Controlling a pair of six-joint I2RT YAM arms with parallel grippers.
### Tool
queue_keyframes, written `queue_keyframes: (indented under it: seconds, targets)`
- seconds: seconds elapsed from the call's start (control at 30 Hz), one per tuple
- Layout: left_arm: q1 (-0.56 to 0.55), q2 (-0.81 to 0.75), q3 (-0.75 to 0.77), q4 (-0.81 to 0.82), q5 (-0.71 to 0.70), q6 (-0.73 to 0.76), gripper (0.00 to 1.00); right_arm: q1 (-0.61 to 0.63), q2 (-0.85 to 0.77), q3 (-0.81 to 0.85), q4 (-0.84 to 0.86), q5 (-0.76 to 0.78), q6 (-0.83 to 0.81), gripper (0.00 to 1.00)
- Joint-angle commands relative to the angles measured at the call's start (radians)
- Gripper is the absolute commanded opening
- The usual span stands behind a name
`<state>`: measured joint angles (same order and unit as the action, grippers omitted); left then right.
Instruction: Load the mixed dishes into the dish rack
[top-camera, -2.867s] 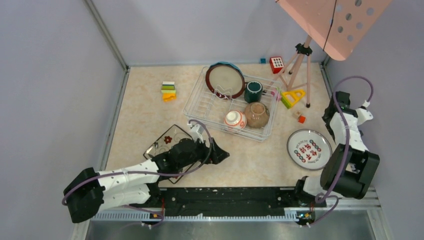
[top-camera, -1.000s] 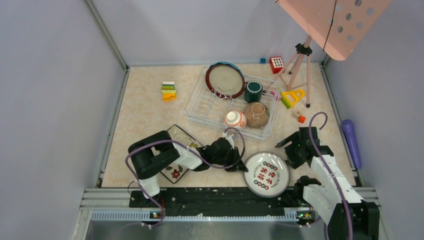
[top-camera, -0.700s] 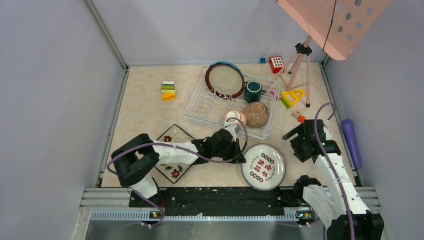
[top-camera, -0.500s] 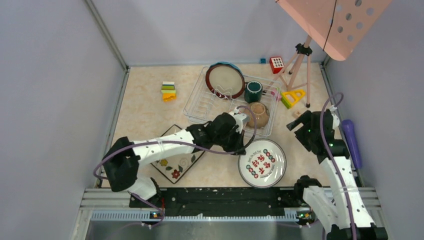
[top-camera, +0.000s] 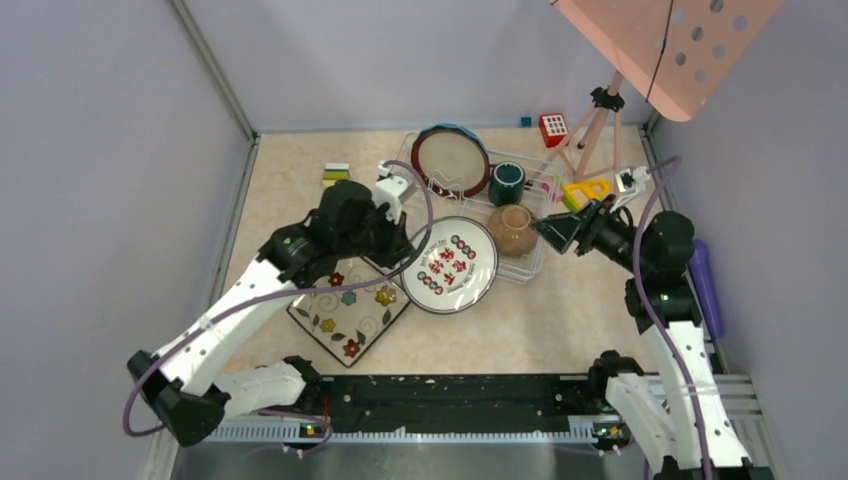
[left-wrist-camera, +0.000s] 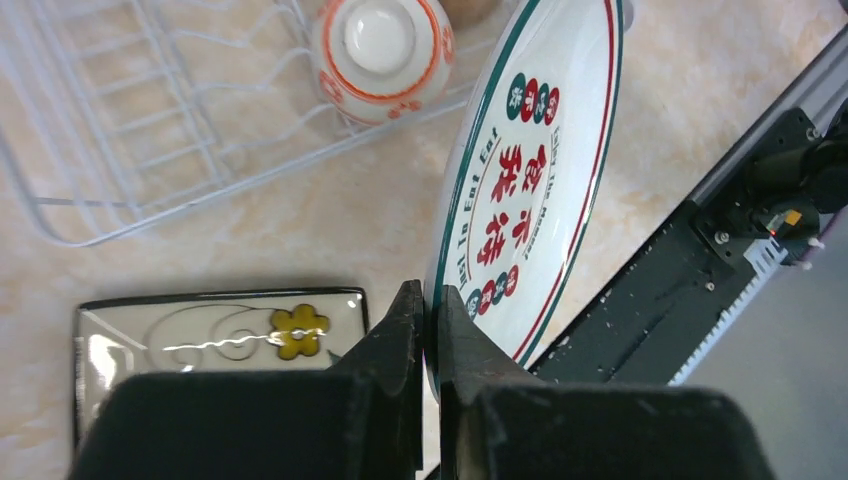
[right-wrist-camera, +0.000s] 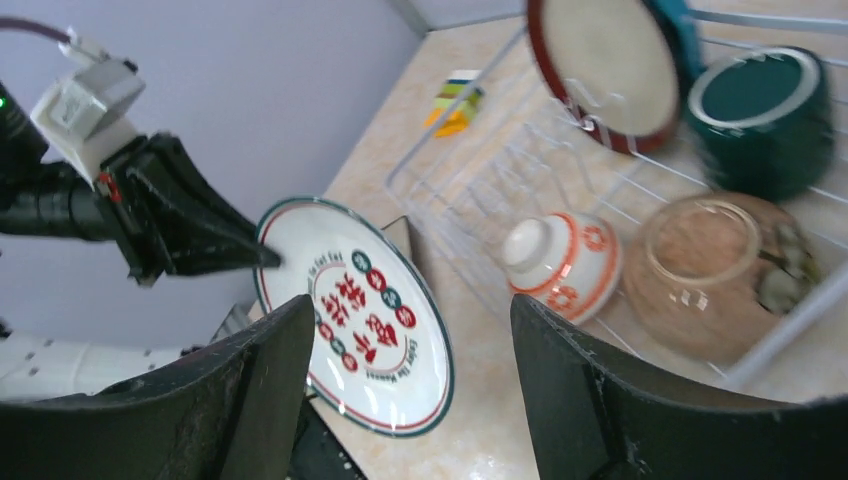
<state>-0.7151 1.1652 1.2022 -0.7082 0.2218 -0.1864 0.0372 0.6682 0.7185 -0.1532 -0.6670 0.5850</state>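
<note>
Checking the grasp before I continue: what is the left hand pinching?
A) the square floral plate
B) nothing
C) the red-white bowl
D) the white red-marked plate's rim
D: the left hand is shut on the rim of the white red-marked plate, as the left wrist view shows.

Extends the left arm forward, left hand (left-wrist-camera: 425, 305) pinched tight on the white red-marked plate (top-camera: 452, 268) rim; aims the right hand (top-camera: 550, 228) leftward, fingers spread wide.
</note>
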Motion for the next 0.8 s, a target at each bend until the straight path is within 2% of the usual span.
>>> queue_keyframes:
  seconds: [0.0, 0.07, 0.17, 0.3, 0.6, 0.73, 0.77]
  targets:
    - [0.01, -0.138, 0.034, 0.056, -0.008, 0.069, 0.0, 0.021, 0.092, -0.028, 0.399, -0.339, 0.059, 0.71]
    - [0.014, -0.128, 0.086, 0.018, -0.016, 0.092, 0.0, 0.052, 0.125, -0.011, 0.403, -0.329, 0.031, 0.71]
    - [0.018, -0.124, 0.109, 0.013, -0.013, 0.105, 0.0, 0.135, 0.192, 0.032, 0.306, -0.265, -0.085, 0.7]
    - [0.023, -0.118, 0.115, 0.025, -0.005, 0.09, 0.0, 0.225, 0.254, 0.036, 0.336, -0.251, -0.131, 0.67]
    - [0.027, -0.108, 0.131, 0.034, 0.014, 0.082, 0.0, 0.276, 0.304, 0.054, 0.302, -0.245, -0.184, 0.48]
    - [0.029, -0.109, 0.131, 0.046, 0.025, 0.083, 0.0, 0.296, 0.32, 0.072, 0.283, -0.221, -0.209, 0.46]
    - [0.029, -0.11, 0.131, 0.048, 0.027, 0.082, 0.0, 0.297, 0.326, 0.08, 0.274, -0.221, -0.216, 0.41]
